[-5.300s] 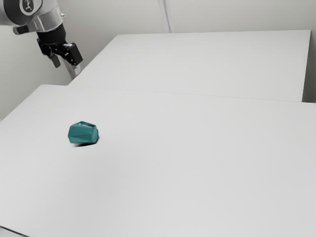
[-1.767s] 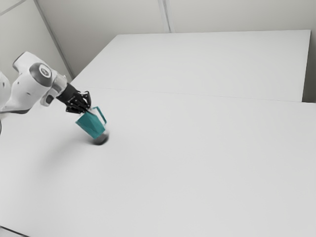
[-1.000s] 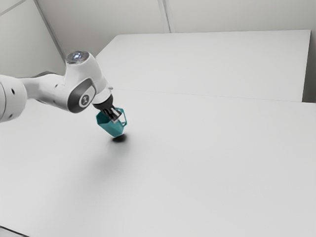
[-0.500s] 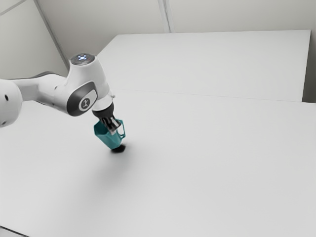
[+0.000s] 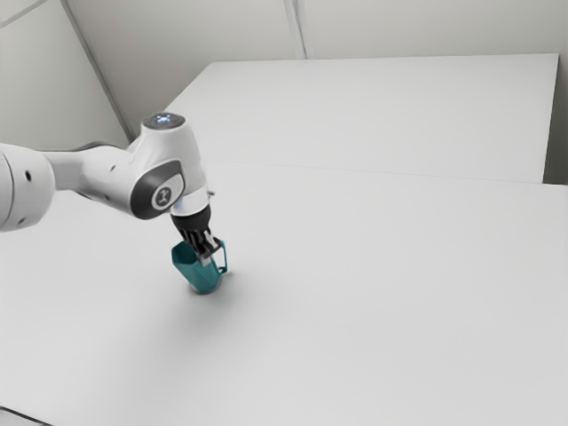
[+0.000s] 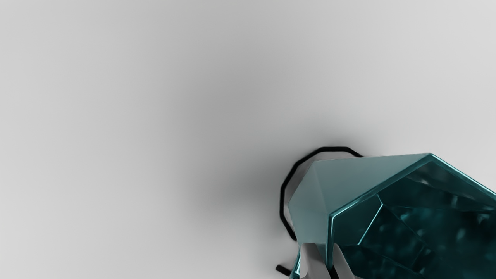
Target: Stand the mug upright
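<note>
Lower than a moment ago, the tilted mug [image 5: 201, 276] has its wall pinched in the gripper [image 5: 207, 259]; the arm [image 5: 166, 146], bearing a round emblem [image 5: 163, 197], bends downward.

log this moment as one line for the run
end effector: closed on mug | pose: tilted, mouth toward exterior view's left | base: at or near table | upright: not yet

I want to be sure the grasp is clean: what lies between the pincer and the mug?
Nothing: the wrist view shows the pincer directly against the mug, one finger inside the wall and one outside.
</note>
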{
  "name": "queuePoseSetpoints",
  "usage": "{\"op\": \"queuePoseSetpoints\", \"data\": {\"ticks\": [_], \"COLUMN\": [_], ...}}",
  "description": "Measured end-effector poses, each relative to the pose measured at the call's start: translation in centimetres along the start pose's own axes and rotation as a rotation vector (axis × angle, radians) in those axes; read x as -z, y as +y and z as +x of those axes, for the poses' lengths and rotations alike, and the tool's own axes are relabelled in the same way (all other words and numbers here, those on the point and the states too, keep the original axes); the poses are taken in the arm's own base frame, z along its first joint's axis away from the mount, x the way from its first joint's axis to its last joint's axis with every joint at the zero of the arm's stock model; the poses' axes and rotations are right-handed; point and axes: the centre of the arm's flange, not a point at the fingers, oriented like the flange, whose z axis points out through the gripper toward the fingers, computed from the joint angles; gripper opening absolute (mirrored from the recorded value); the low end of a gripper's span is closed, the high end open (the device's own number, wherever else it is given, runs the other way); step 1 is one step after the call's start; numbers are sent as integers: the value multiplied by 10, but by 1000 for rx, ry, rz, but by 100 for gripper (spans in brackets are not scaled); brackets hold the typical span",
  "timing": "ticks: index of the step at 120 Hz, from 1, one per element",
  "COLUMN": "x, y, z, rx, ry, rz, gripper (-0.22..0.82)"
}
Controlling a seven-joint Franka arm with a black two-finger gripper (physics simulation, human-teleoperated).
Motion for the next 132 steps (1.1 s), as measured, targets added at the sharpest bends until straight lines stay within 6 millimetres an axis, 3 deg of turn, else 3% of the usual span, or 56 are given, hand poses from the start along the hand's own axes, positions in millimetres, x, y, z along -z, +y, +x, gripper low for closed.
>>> {"op": "queuePoseSetpoints", "data": {"ticks": [5, 32, 51, 61, 73, 100, 132], "x": [-1, 21, 41, 56, 91, 195, 247], "y": [-1, -1, -3, -7, -8, 23, 36], "z": [0, 3, 7, 4, -5, -23, -30], "rx": [-2, -5, -4, -11, -13, 39, 62], "ry": [1, -23, -37, -52, -96, -161, -141], "rz": [1, -29, -50, -59, -80, -105, -84], "gripper": [-18, 29, 46, 50, 54, 58, 60]}}
